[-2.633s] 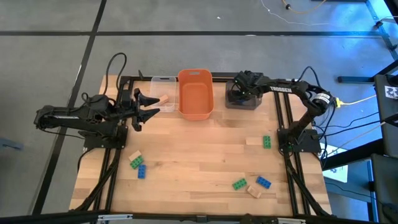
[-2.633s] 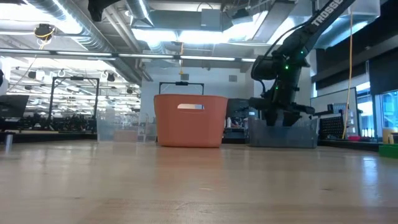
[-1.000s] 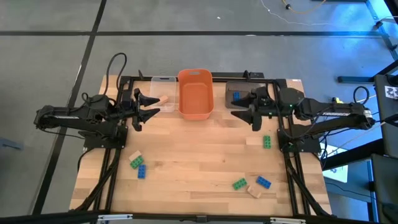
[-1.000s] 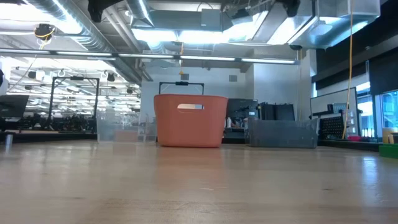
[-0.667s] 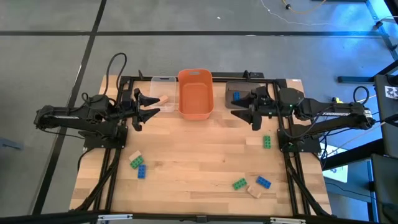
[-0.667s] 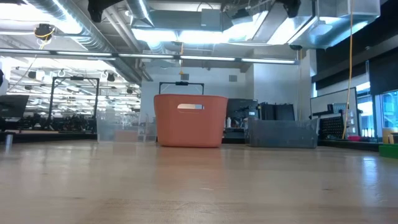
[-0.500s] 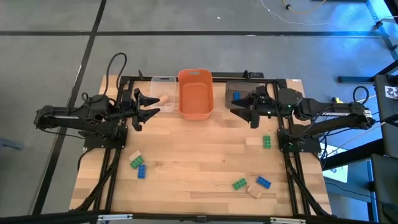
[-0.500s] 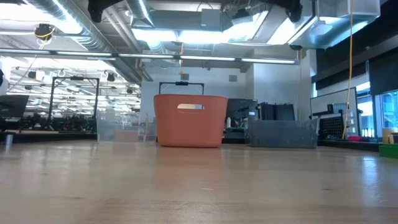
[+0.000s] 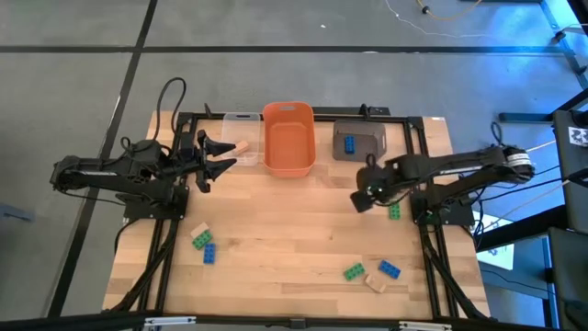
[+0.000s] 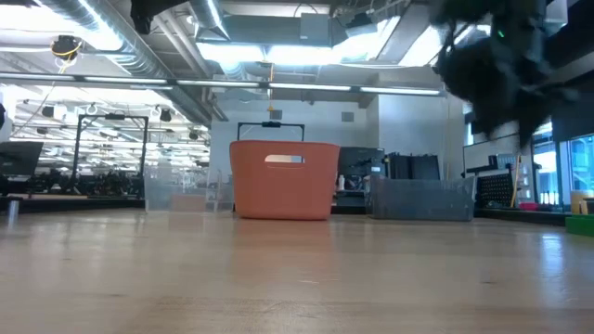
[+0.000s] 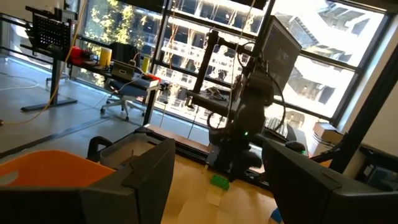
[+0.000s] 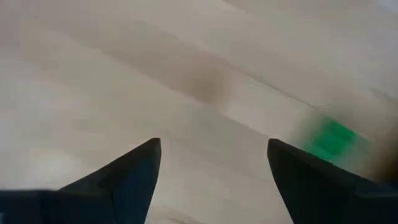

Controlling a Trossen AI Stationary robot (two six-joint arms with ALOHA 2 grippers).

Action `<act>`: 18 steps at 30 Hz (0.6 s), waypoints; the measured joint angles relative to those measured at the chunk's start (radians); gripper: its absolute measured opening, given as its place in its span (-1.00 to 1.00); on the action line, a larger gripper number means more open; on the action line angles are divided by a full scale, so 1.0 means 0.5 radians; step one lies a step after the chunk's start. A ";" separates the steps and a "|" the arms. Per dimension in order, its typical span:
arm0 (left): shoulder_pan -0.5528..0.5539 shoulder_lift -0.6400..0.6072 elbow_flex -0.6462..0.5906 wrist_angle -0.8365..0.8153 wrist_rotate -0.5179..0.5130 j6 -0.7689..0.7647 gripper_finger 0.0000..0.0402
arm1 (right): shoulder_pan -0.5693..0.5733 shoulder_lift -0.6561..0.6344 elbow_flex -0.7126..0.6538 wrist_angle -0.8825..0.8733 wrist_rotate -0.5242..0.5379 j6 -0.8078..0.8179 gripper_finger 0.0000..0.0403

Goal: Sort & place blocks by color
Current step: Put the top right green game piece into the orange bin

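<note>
Small studded blocks lie flat on the wooden table: a green and a tan one (image 9: 393, 211) at the right, a tan, a green and a blue one (image 9: 209, 254) at the near left, and green, blue (image 9: 390, 268) and tan ones at the near right. One blue block (image 9: 350, 143) lies in the grey bin, and one tan block (image 9: 242, 146) in the clear bin. My right gripper (image 9: 362, 199) points down, open and empty, above a tan block just left of the green block (image 12: 333, 140). My left gripper (image 9: 216, 156) waits open beside the clear bin.
Along the far edge stand the clear bin (image 9: 241, 129), the orange bin (image 9: 288, 138) and the grey bin (image 9: 363, 138). The low view shows the same bins, with the orange one (image 10: 284, 179) in the middle. Bare wood fills the table's middle (image 9: 294, 230).
My right gripper has moved from beside the grey bin toward the table's near edge. It has turned a little, and now hangs by the right green block. Its fingers have stayed open. No block has moved.
</note>
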 joint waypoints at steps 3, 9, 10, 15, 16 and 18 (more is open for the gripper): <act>0.001 0.000 0.000 0.000 -0.001 0.001 0.16 | 0.022 0.083 -0.002 -0.249 0.008 0.151 0.46; 0.001 0.000 0.000 0.000 -0.038 0.001 0.16 | 0.029 0.139 -0.113 -0.248 0.024 0.317 0.46; 0.001 0.000 0.000 0.000 -0.039 0.001 0.16 | 0.029 0.140 -0.160 -0.243 0.024 0.347 0.46; 0.001 0.000 0.000 0.001 -0.040 0.001 0.16 | 0.048 0.099 -0.367 -0.184 0.008 0.600 0.46; 0.000 0.000 0.000 0.001 -0.040 0.001 0.16 | 0.055 0.092 -0.388 -0.144 0.011 0.638 0.46; 0.001 0.000 0.000 0.001 -0.046 0.001 0.16 | 0.068 0.088 -0.426 -0.125 0.025 0.705 0.46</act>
